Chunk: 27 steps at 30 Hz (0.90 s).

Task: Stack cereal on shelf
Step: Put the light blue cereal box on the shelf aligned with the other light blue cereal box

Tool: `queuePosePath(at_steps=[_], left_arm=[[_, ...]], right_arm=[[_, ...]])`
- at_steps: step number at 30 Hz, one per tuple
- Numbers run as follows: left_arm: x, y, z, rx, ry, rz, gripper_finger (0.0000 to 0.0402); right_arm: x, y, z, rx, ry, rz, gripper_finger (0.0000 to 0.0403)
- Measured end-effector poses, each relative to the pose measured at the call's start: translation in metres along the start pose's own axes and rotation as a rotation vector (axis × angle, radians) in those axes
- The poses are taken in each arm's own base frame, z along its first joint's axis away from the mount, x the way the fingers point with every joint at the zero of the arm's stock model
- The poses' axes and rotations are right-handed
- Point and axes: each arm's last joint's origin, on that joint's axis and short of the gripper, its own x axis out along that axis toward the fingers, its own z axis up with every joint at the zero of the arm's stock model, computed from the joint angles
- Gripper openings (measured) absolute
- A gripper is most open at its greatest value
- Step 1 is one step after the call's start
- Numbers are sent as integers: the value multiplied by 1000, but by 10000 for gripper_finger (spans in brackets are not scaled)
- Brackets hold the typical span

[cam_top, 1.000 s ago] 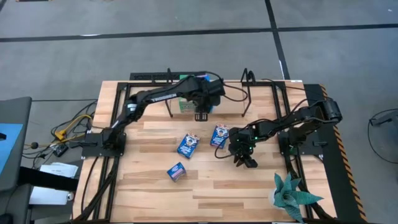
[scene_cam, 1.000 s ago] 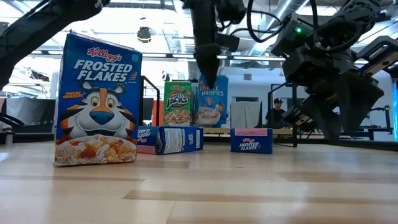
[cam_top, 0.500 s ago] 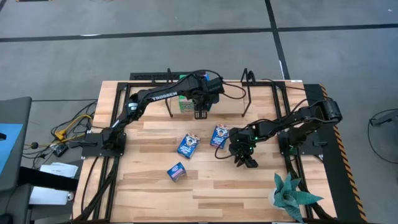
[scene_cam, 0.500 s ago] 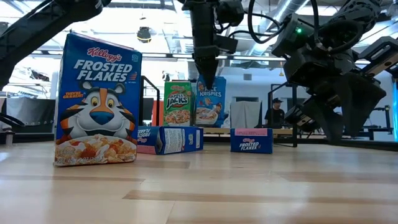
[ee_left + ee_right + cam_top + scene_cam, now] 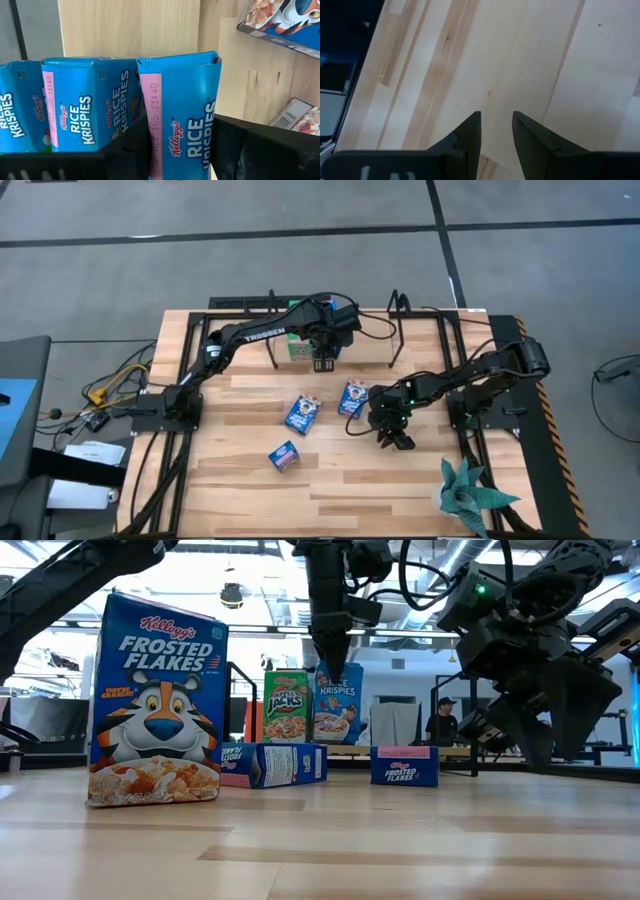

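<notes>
While upright, Rice Krispies box (image 5: pixel 180 110) sits between left fingers (image 5: pixel 235 145).

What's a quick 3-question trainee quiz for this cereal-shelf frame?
1. True or false: the left gripper holds a Rice Krispies box.
2. How many Frosted Flakes boxes lie loose on the tabletop in the high view?
3. The right gripper is: A) gripping a box, B) holding nothing over bare wood, C) on the shelf.

Key: 1 true; 2 three; 3 B.
</notes>
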Motion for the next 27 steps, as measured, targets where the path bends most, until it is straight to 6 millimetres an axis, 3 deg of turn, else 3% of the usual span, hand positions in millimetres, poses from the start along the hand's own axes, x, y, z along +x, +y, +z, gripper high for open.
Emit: queuePosePath(at_steps=[13, 27], left_arm=[[0, 0, -1, 9, 11, 12, 159], [0, 1, -1, 8, 13, 17, 210]], right_arm=[[1, 2, 0, 2, 4, 3, 136], [3, 4, 1, 14, 4, -8, 136]])
